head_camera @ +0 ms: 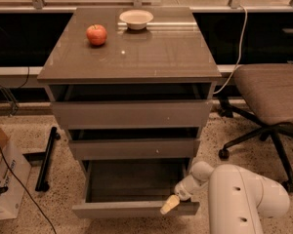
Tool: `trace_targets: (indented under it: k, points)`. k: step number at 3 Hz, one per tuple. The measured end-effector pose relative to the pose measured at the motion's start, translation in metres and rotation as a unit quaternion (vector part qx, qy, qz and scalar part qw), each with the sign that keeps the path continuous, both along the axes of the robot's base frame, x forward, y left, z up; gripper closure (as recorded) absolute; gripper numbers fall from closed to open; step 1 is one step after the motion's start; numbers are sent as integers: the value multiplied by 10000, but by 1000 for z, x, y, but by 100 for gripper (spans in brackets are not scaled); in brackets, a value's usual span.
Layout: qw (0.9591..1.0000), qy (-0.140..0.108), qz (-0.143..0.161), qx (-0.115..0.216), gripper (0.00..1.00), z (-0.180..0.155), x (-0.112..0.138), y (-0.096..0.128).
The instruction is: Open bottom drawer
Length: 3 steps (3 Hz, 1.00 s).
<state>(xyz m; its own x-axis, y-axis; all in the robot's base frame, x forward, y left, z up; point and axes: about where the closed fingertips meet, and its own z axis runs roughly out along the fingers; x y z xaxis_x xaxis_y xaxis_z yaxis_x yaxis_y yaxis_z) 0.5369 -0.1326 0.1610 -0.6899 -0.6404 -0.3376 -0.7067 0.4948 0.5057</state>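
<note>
The bottom drawer of the grey-brown cabinet is pulled out toward me, and its dark grey inside shows. My gripper sits at the right end of the drawer's front edge, its cream tip over the rim. My white arm reaches in from the lower right. The two drawers above, the middle and the top, stand slightly ajar.
A red apple and a white bowl sit on the cabinet top. A grey office chair stands to the right. A cardboard box and a black bar lie on the speckled floor at the left.
</note>
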Motion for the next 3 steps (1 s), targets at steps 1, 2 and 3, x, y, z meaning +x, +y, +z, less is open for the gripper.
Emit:
trace_targets:
  k: [1,2,3]
  points:
    - [9983,537,-247,-7,0,-16,-43,3]
    - [9965,754,-360,0,0,-17,-57,3]
    - [9965,754,-360,0,0,-17,-57,3]
